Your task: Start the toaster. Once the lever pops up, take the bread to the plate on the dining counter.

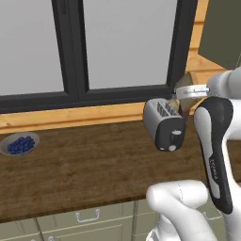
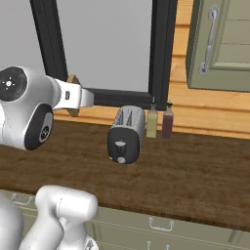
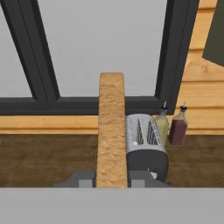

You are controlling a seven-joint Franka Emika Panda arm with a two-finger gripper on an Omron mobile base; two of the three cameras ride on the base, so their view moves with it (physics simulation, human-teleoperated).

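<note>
my gripper [image 3: 112, 178] is closed on the bread [image 3: 111, 131], one finger pressed to each flat face of the slice, so the jaws stand only as far apart as the slice is thick. in the hand view the slice rises edge-on from between my fingertips, a tan, grainy strip running up across the window frame [image 3: 87, 105]. in the right base view a bit of its tan edge [image 2: 73, 95] peeps out behind my arm, up in the air above the counter and left of the toaster [image 2: 128, 133].

the toaster sits on the brown wood counter [image 1: 84, 164] near the wall, silver with two slots on top, its black end panel facing the counter's front edge. i cannot make out the lever on that panel (a pale round knob low on the panel is what i can see). the bread is clear of the slots, held above and to one side of them.

just beside the toaster stand two bottles, a yellowish bottle [image 2: 152, 123] and a dark red bottle [image 2: 167, 121], touching or nearly so. well apart, at the counter's left end, is a grey bowl of blueberries [image 1: 20, 144]. drawers with handles [image 2: 161, 225] run below the counter, and a cupboard door [image 2: 222, 44] hangs up at the right.
</note>
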